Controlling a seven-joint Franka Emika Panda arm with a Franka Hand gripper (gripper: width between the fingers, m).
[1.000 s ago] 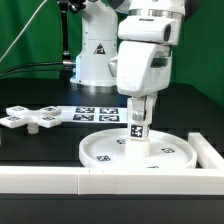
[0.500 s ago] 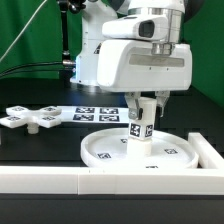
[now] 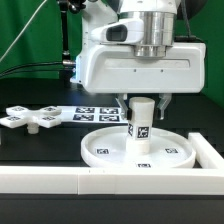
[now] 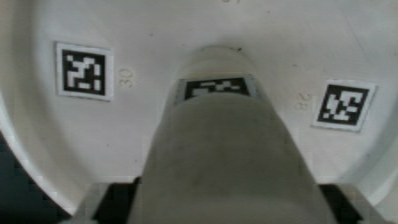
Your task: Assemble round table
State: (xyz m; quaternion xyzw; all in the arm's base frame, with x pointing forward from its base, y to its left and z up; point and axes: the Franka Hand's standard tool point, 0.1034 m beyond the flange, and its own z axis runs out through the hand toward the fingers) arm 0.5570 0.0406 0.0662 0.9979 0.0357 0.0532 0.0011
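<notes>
- A short, thick white plastic cylindrical post (image 3: 141,128) stands upright at the centre of a large, rimmed white round disc (image 3: 100,151) on the black bench (image 3: 40,150).
- The end effector (image 3: 142,102) is clamped on the post's top.
- A flat white cross-shaped piece (image 3: 30,117) lies well apart, toward the exterior view's left, and is not yet attached.
- The assembly looks about halfway done.

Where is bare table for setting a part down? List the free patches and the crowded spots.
Free: the black table between the flat white cross-shaped piece, the large white rimmed round disc and the long white border wall. Crowded: the disc, where the pincer holds the short thick white post.
</notes>
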